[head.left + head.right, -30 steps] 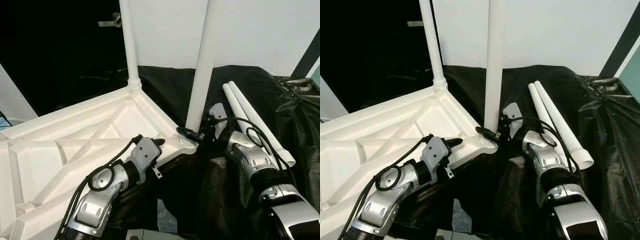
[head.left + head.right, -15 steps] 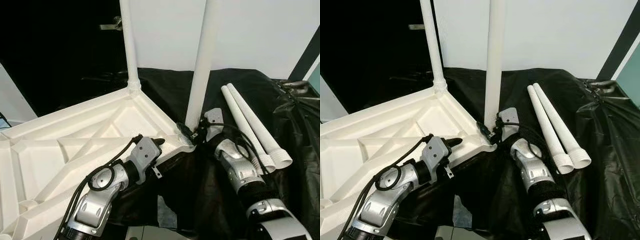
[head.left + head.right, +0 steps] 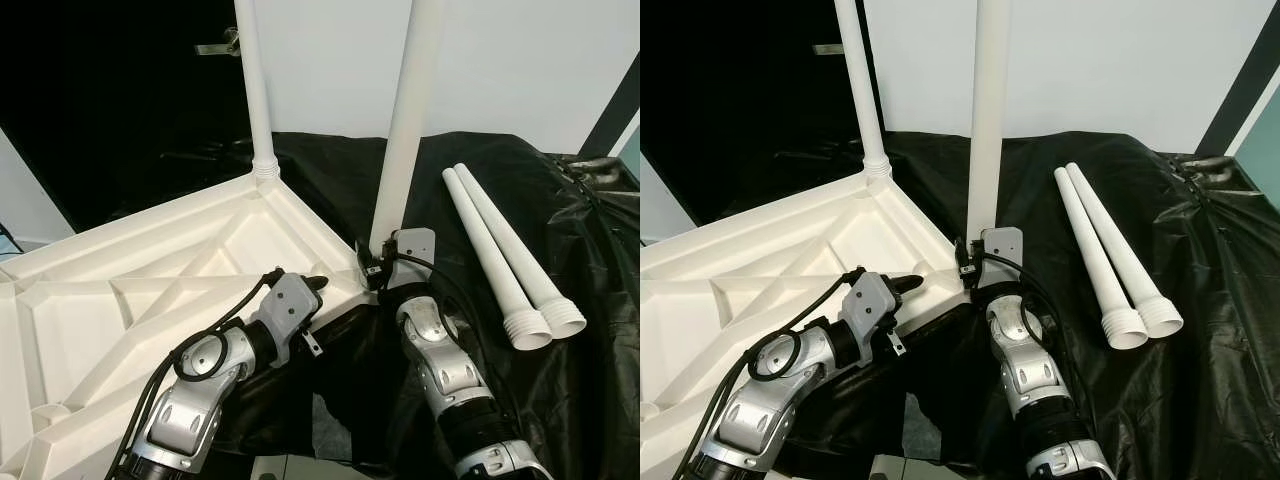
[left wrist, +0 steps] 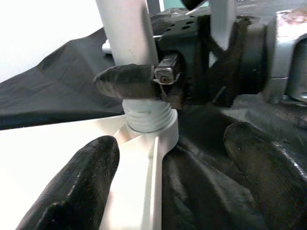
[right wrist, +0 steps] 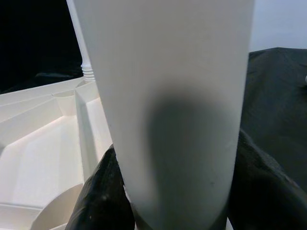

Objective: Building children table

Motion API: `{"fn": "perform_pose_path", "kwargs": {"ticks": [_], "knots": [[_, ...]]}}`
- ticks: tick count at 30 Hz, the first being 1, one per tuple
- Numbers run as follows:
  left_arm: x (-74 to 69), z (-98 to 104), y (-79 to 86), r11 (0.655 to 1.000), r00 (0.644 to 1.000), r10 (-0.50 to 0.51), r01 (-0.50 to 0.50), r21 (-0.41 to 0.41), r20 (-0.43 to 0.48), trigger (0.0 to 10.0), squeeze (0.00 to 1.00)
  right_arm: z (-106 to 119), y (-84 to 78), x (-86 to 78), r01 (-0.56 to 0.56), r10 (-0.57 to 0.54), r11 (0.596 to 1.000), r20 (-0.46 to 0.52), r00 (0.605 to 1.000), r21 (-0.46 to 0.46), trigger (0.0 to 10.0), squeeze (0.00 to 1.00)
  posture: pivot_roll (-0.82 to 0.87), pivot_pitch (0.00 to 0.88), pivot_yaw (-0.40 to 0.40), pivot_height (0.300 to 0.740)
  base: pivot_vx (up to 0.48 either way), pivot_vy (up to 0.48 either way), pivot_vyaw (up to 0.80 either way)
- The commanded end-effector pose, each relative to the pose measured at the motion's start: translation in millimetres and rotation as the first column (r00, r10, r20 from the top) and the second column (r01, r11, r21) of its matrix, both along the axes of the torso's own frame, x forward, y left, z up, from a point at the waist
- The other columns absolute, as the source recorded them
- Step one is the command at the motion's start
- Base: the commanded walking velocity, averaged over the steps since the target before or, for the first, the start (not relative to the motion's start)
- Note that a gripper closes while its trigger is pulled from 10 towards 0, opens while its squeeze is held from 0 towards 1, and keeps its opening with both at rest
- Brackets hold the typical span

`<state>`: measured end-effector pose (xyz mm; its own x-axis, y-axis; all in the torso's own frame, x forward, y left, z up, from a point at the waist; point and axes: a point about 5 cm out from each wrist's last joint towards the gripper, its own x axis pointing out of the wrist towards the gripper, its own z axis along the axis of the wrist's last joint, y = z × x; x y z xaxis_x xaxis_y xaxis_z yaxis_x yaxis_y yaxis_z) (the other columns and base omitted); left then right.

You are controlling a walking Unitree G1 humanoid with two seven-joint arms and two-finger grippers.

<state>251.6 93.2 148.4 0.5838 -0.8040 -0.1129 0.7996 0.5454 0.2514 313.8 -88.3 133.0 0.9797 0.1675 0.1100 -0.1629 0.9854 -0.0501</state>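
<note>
Swung inward since earlier, right gripper (image 3: pixel 375 268) fingers clasping upright white plastic leg (image 3: pixel 403 130) in upturned white tabletop (image 3: pixel 150 260) corner socket, left gripper (image 3: pixel 312 285) fingers spread steadying; next, more twisting home.

This looks like a plain room set up for building things, not a cosy home room. A crinkly black plastic sheet (image 3: pixel 560 230) covers the work area. Behind it stands a bare white wall (image 3: pixel 520 70). On the far left is a dark doorway with a metal door handle (image 3: pixel 222 45). White plastic furniture parts (image 3: pixel 150 270) lie on the sheet.
</note>
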Motion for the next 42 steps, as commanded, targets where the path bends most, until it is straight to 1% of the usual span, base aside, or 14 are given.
{"fn": "perform_pose_path", "kwargs": {"ticks": [1, 4, 5, 6, 7, 17, 18, 19, 20, 38, 39, 40, 41, 42], "knots": [[0.2, -2, 2.8, 0.999, 0.999, 0.035, -0.035, 0.011, -0.005, 10.0, 0.00, -15, -3.9, -4.0, 0.022, -0.024, 0.999, -0.076, 0.997, -0.026, 10.0, 0.00, 0.10, 0.000, -0.012, 0.740, 0.000, 0.000, 0.00], [-0.8, -2, 2.2, 0.999, 0.999, 0.033, -0.033, 0.011, -0.005, 10.0, 0.00, -13, -1.3, -5.8, 0.003, -0.004, 1.000, -0.065, 0.998, -0.008, 10.0, 0.04, 0.10, 0.000, -0.011, 0.740, 0.000, 0.000, 0.00], [-1.8, -2, 1.5, 0.999, 1.000, 0.031, -0.030, 0.009, -0.005, 10.0, 0.00, -11, 0.2, -6.7, -0.018, 0.018, 1.000, -0.056, 0.998, 0.008, 10.0, 0.78, 0.10, 0.000, -0.011, 0.740, 0.000, 0.000, 0.00], [-2.6, -1, 1.1, 1.000, 1.000, 0.029, -0.029, 0.009, -0.005, 10.0, 0.00, -10, 1.3, -7.4, -0.030, 0.031, 0.999, -0.050, 0.998, 0.018, 10.0, 0.78, 0.10, 0.000, -0.011, 0.740, 0.000, 0.000, 0.00], [-3.2, -2, 0.4, 1.000, 1.000, 0.026, -0.026, 0.008, -0.006, 10.0, 0.00, -7, 2.5, -9.1, -0.058, 0.059, 0.998, -0.031, 0.998, 0.018, 10.0, 1.00, 0.10, 0.000, -0.010, 0.740, 0.000, 0.000, 0.00], [-3.0, -2, -7.1, 1.000, 1.000, 0.006, -0.006, 0.000, -0.008, 10.0, 0.00, -1, -23.2, -17.6, -0.218, 0.218, 0.976, 0.013, 0.976, -0.030, 10.0, 1.00, 0.09, 0.000, -0.011, 0.740, 0.000, 0.000, 0.00], [-2.9, -2, -7.3, 1.000, 1.000, 0.004, -0.004, 0.000, -0.008, 10.0, 0.00, -1, -28.1, -17.3, -0.239, 0.239, 0.970, 0.008, 0.971, -0.041, 10.0, 0.73, 0.09, 0.000, -0.010, 0.740, 0.000, 0.000, 0.00], [-2.7, -2, -7.5, 1.000, 1.000, 0.003, -0.003, -0.001, -0.009, 10.0, 0.00, -2, -31.7, -16.7, -0.263, 0.263, 0.964, -0.003, 0.965, -0.050, 10.0, 0.07, 0.08, 0.000, -0.009, 0.740, 0.000, 0.000, 0.00], [-2.9, -2, -7.6, 1.000, 1.000, 0.000, 0.000, 0.000, -0.009, 10.0, 0.00, -2, -36.7, -14.9, -0.289, 0.289, 0.956, -0.008, 0.957, -0.059, 10.0, 0.00, 0.08, 0.000, -0.008, 0.740, 0.000, 0.000, 0.00], [-2.3, -1, -8.3, 1.000, 1.000, -0.009, 0.009, 0.012, 0.000, 10.0, 0.00, 8, -39.5, 23.7, -0.595, 0.584, 0.785, -0.115, 0.804, -0.175, 10.0, 0.00, 0.10, 0.000, -0.008, 0.740, 0.000, 0.000, 0.00], [-2.7, -1, -8.7, 1.000, 1.000, -0.009, 0.009, 0.013, 0.000, 10.0, 0.00, 7, -39.0, 26.5, -0.605, 0.591, 0.773, -0.129, 0.796, -0.191, 4.7, 0.00, 0.11, 0.000, -0.013, 0.740, 0.000, 0.000, 0.00], [-2.7, -1, -8.7, 1.000, 1.000, -0.009, 0.009, 0.013, 0.000, 10.0, 0.00, 7, -39.0, 26.5, -0.605, 0.591, 0.773, -0.129, 0.796, -0.191, 4.7, 0.00, 0.11, 0.000, -0.013, 0.740, 0.000, 0.000, 0.00], [-3.1, -1, -9.0, 1.000, 1.000, -0.010, 0.010, 0.013, 0.001, 10.0, 0.00, 6, -38.5, 27.9, -0.617, 0.602, 0.763, -0.134, 0.787, -0.195, 3.4, 0.00, 0.11, 0.000, -0.015, 0.740, 0.000, 0.000, 0.00], [-3.3, -1, -9.1, 1.000, 1.000, -0.007, 0.007, 0.013, 0.001, 10.0, 0.00, 6, -39.0, 29.4, -0.622, 0.606, 0.758, -0.140, 0.783, -0.199, 0.0, 0.00, 0.11, 0.000, -0.019, 0.740, 0.000, 0.000, 0.00]]}}
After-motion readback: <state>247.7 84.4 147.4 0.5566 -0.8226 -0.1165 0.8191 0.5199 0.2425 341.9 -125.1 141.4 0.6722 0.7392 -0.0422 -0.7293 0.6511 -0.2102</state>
